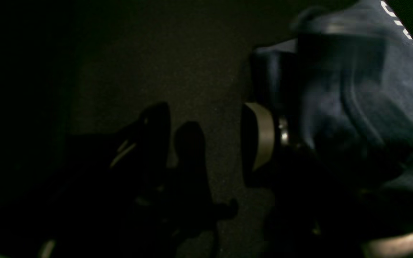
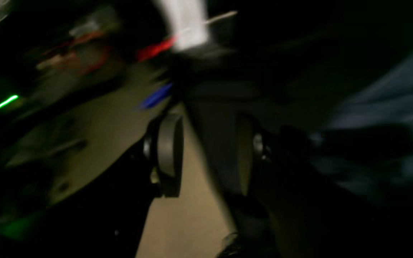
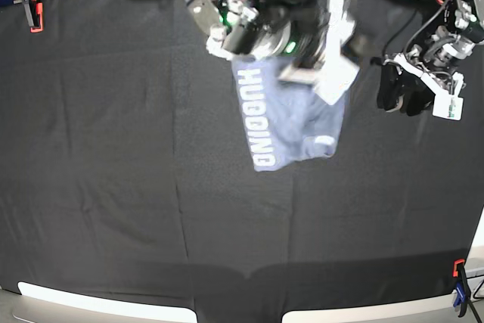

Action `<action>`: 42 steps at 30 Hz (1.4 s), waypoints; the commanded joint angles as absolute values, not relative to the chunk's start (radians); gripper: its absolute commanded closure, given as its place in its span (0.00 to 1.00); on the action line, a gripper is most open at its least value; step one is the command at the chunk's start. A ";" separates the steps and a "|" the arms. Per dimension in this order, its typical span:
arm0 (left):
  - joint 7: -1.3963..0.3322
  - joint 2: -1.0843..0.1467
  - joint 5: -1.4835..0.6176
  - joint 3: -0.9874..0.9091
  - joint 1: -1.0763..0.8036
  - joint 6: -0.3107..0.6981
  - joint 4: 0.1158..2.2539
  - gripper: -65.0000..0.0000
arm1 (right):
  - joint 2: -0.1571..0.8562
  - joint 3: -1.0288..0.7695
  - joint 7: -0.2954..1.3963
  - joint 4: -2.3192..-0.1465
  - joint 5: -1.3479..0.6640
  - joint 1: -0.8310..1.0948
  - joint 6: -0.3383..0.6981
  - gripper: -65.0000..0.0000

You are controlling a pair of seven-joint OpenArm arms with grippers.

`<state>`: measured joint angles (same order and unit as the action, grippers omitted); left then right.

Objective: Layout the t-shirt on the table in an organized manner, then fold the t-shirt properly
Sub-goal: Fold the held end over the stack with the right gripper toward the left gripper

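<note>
The t-shirt (image 3: 291, 122) is blue-grey and soft, bunched up with folds, and the white word "HUGGING" runs down its side. It hangs and lies over the table (image 3: 106, 187), near 12 o'clock from the table's middle. The right gripper (image 2: 206, 154) has its pads apart with nothing between them. The left gripper (image 3: 401, 94) sits at 2 o'clock, part open, holding nothing.

Robotics lab bench. Black cloth table (image 3: 98, 187) clamped at corners (image 3: 32, 7). Two cabled robot arms (image 3: 435, 51) mounted along the far edge.
</note>
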<state>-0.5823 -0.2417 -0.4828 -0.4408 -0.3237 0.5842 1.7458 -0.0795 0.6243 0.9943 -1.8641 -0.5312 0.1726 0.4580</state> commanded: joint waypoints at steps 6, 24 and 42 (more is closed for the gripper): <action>-0.556 -0.253 -0.506 -0.446 -0.319 0.587 1.767 0.55 | -0.091 0.612 0.987 -1.882 -0.602 0.159 0.498 0.64; -0.783 -0.204 -0.911 -0.443 -0.468 0.698 1.961 1.00 | -0.036 0.327 0.813 -1.769 -0.292 -0.110 0.452 1.00; -0.810 -0.150 -0.694 -0.157 -0.477 0.698 1.656 1.00 | -0.038 0.329 0.803 -1.114 -0.231 -0.465 0.514 1.00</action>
<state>-0.8165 -0.1448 -0.6880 -0.1566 -0.4740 0.6914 1.6405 -0.0334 0.3309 0.8165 -1.1011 -0.2173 -0.4393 0.4999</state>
